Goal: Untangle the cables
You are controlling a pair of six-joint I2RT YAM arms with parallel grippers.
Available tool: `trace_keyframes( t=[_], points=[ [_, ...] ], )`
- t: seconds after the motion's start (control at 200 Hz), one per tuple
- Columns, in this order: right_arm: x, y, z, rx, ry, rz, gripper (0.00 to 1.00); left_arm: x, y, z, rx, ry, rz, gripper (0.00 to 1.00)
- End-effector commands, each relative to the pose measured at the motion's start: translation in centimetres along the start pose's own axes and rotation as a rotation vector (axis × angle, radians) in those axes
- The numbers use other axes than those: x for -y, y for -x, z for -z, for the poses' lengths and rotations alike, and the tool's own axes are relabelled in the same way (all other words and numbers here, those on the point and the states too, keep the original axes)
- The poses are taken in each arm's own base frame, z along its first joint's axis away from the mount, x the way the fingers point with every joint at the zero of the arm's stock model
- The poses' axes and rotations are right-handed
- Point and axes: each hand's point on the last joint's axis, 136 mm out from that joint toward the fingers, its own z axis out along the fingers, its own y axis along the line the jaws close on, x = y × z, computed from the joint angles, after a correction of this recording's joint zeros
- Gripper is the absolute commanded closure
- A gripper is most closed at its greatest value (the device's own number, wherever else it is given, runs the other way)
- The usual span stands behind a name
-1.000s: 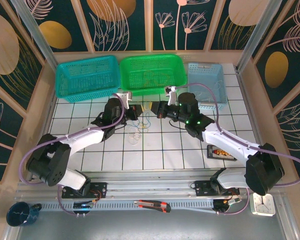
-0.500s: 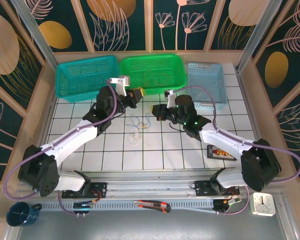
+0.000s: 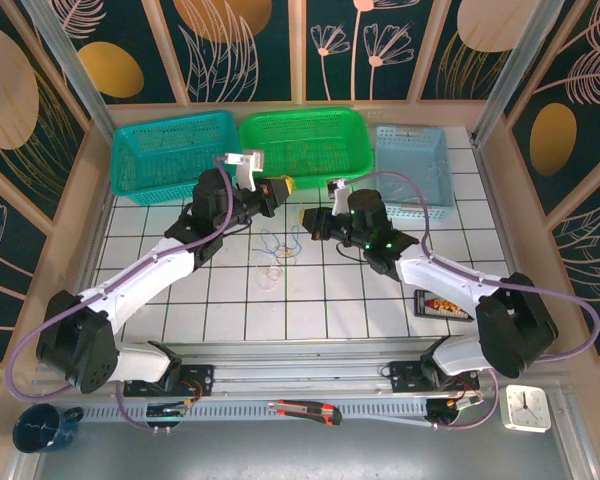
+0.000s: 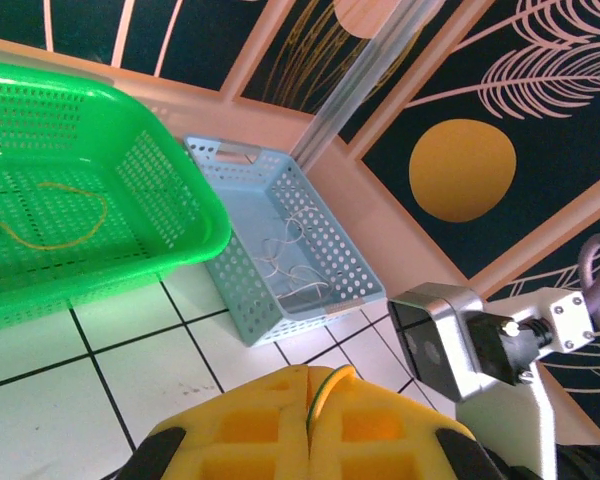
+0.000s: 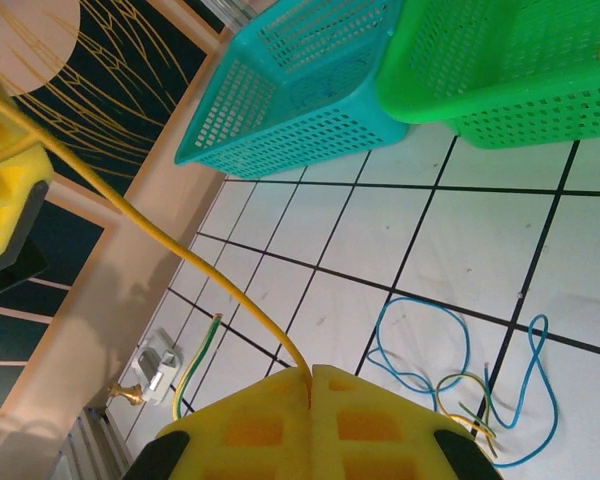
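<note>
Both end effectors, left (image 4: 308,400), right (image 5: 310,385), clench yellow cable (image 5: 180,248) — right wrist shows blue loops (image 5: 467,380).

Nothing readable here tbh. The closest thing is the flat packet (image 3: 442,305) on the tiles by the right arm. It's got some red/yellow print on a dark bg, but it's way too small and blurry to make out any word or brand. The little white clock (image 3: 526,408) at the near right corner shows a face w/ hands, but I can't make out any digits at this res.
</note>
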Motion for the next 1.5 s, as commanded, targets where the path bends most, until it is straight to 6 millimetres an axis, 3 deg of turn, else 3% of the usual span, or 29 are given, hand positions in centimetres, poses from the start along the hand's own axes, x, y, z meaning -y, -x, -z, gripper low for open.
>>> trace_keyframes(
  t=[0.0,0.145,0.34,0.55,0.731,0.871,1.051,1.196,1.346,1.496],
  points=[
    [-0.2,1.0,-0.4,0.041,0.012,-0.006,0.97,2.3,1.8,0.4,0.05,-0.088,0.005,1.0],
    [-0.3,1.5,-0.9,0.061,0.021,-0.011,0.96,2.8,2.0,0.4,0.054,-0.115,0.025,1.0],
    [-0.3,2.2,-1.4,0.087,0.03,-0.02,0.85,3.5,2.3,0.6,0.061,-0.147,0.046,1.0],
    [-0.4,3.2,-1.7,0.118,0.039,-0.026,0.84,3.9,2.5,0.7,0.065,-0.163,0.063,1.0],
    [-0.4,3.3,-1.9,0.121,0.048,-0.038,0.72,4.0,2.7,0.8,0.073,-0.168,0.068,1.0],
    [-0.3,3.0,-2.1,0.116,0.054,-0.048,0.71,4.1,2.9,0.8,0.08,-0.171,0.073,1.0],
    [0.1,2.4,-2.5,0.107,0.061,-0.065,0.79,4.4,3.3,1.0,0.092,-0.181,0.077,1.0],
    [0.7,1.8,-2.8,0.097,0.052,-0.07,1.0,4.7,3.7,1.2,0.104,-0.186,0.079,1.0],
    [2.3,0.6,-3.0,0.075,-0.002,-0.062,1.0,5.4,4.9,1.5,0.129,-0.188,0.061,1.0],
    [5.8,-0.7,-2.7,0.032,-0.194,0.008,1.0,4.7,5.4,1.3,0.125,-0.126,0.02,1.0]
  ],
)
